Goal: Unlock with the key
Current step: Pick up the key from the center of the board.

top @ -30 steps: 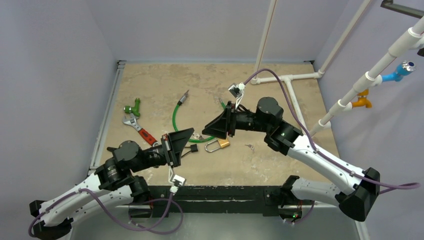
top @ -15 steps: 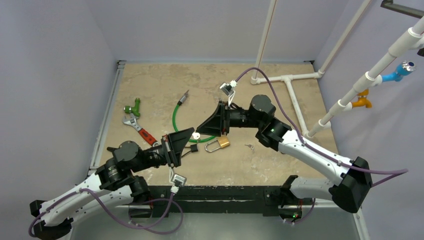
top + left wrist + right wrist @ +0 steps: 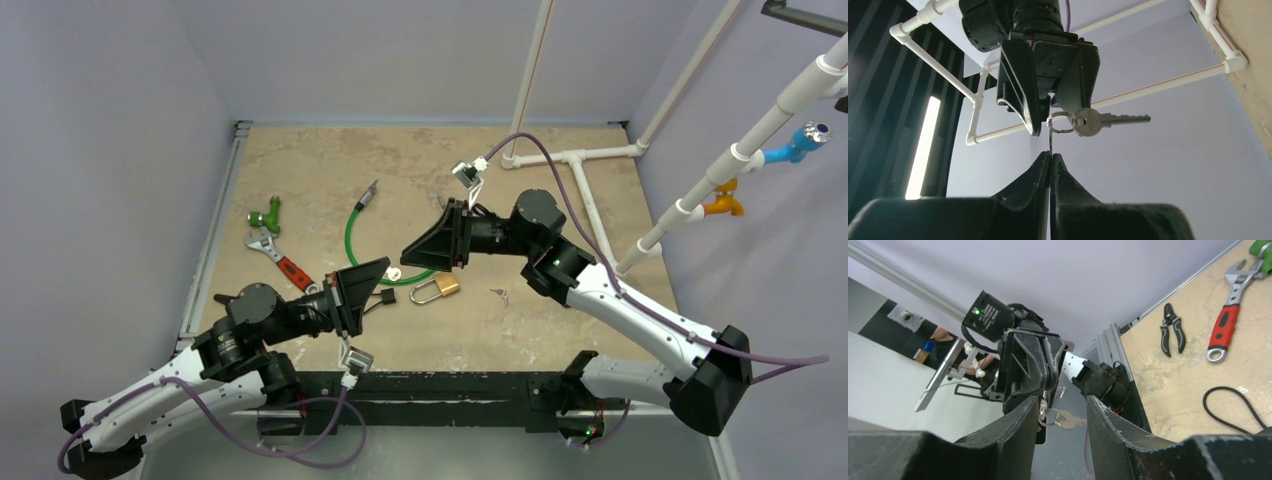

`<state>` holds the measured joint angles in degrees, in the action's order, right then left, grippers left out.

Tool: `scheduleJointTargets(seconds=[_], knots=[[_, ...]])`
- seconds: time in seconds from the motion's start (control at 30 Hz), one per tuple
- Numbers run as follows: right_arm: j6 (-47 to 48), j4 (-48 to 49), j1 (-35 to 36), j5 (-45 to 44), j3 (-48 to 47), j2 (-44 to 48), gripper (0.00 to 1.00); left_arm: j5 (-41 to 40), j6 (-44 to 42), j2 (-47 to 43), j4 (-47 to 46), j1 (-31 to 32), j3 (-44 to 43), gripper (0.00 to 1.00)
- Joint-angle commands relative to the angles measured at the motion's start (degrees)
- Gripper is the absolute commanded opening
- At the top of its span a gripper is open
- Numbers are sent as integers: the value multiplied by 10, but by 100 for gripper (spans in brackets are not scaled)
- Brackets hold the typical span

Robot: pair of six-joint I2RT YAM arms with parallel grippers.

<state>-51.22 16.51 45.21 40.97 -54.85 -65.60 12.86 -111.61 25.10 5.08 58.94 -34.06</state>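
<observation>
tan tabletop (image 3: pixel 420 160) with brass padlock (image 3: pixel 440 289), lilac walls (image 3: pixel 380 60)

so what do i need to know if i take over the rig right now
Left gripper: shut on the key ring, held up off the table, with the key hanging out sideways from the ring.
Right gripper: open, facing the left one, fingers just short of the key and not closed on it.
Padlock: lying flat on the table just below the two grippers, nothing holding it. A second small key lies to its right.
Done: key lifted and presented for handover.
Left: probably close the right gripper on the key, release the ring, steady the padlock, insert and turn.
</observation>
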Motion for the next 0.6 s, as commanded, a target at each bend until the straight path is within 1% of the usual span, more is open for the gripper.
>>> scheduleJointTargets(seconds=[0.0, 0.07, 0.13, 0.2, 0.33, 0.57], knots=[[16, -16, -10, -26, -18, 21, 41, 10, -16, -2, -12, 2, 2, 0], [8, -2, -10, -22, -13, 21, 41, 8, -18, -1, -14, 2, 2, 0], [-13, 34, -11, -7, -3, 16, 41, 6, -18, 1, -16, 2, 2, 0], [-21, 49, -10, 13, -2, 6, 41, 5, -19, 4, -19, 2, 2, 0], [-37, 78, -4, 41, 0, -5, 36, 2, -24, 12, -26, 2, 2, 0], [-29, 69, 17, 65, -10, -22, 31, -13, -29, 24, -42, 2, 6, 0]])
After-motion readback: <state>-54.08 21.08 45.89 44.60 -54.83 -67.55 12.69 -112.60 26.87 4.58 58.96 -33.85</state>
